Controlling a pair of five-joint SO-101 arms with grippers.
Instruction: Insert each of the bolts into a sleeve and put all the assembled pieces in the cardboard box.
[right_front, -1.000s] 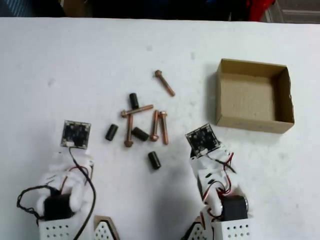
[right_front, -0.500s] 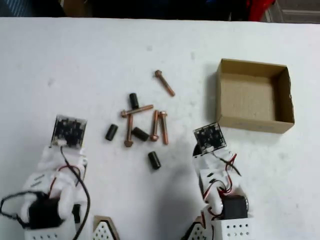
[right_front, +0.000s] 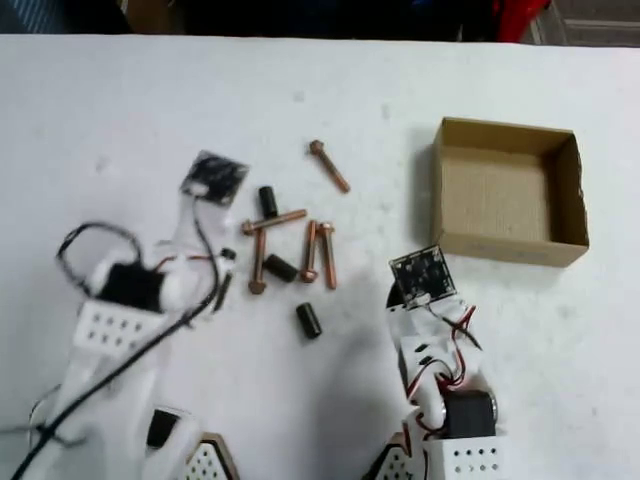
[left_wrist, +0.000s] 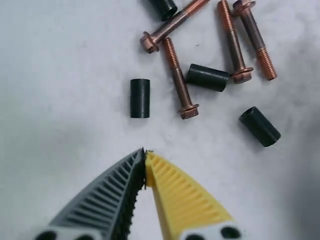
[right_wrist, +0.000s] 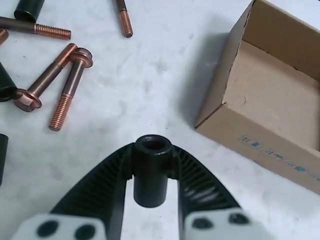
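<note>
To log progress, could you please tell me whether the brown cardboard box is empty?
Empty: the high view looks straight into the open-topped brown cardboard box, and its floor is bare.

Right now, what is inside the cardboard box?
The cardboard box shows a bare floor with nothing lying on it. Its near wall hides the strip of floor just behind it.

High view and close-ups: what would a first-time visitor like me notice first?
Copper-coloured bolts and black sleeves lie scattered mid-table, beside an open cardboard box on the right arm's side. The right claw clamps a fifth sleeve; the left claw, shut, points at the scatter.
</note>
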